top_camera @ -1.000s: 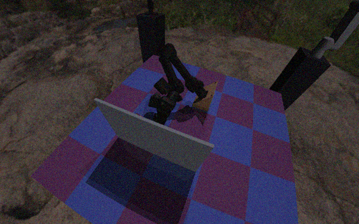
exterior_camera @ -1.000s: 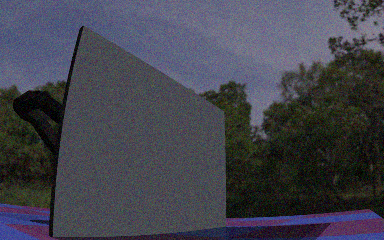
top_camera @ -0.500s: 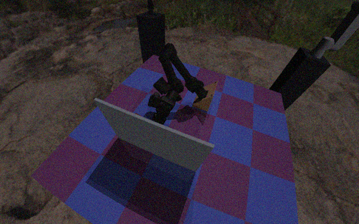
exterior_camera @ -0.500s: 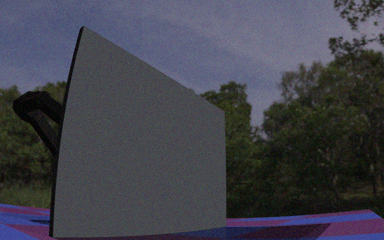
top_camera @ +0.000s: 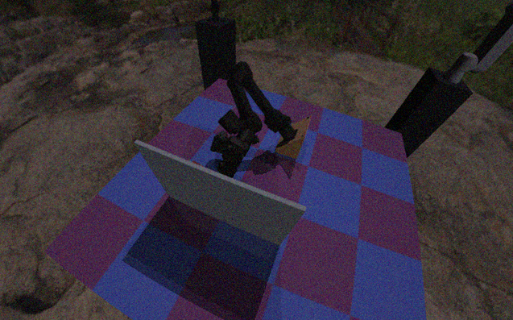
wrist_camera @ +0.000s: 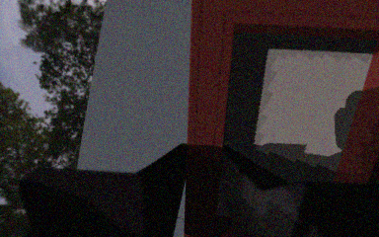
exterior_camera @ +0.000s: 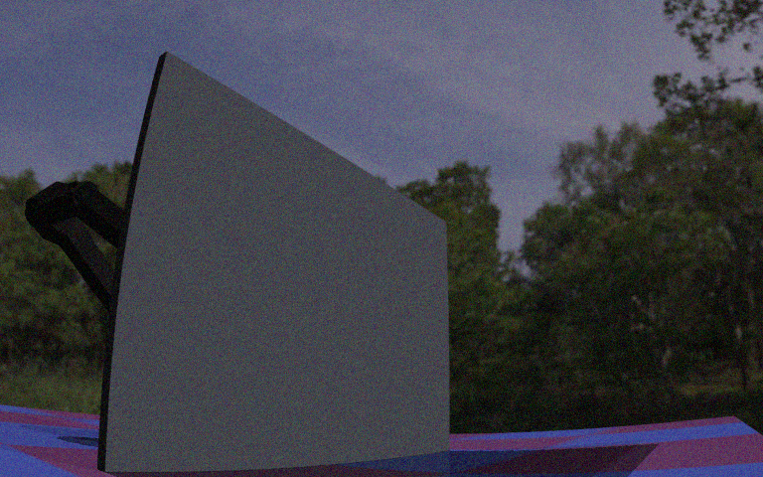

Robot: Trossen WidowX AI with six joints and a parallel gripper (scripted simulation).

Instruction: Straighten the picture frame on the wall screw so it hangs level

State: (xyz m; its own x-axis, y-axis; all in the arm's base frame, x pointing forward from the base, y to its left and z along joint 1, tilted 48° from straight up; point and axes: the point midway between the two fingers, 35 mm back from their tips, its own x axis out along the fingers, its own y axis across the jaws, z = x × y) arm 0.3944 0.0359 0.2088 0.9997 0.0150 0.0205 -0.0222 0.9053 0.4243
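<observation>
From the top view, the wall stands across the middle of the checkered surface, and the arm reaches from the far edge up to the wall's far face, where the frame must hang; the frame itself is hidden here by arm and wall. The exterior view shows only the wall's bare back and a bend of the arm past its left edge, so the tilt cannot be judged from it. In the wrist view the red frame fills the right side against the grey wall. The jaws are clamped narrow on the frame's border, a grip suited to lifting it off its notch.
</observation>
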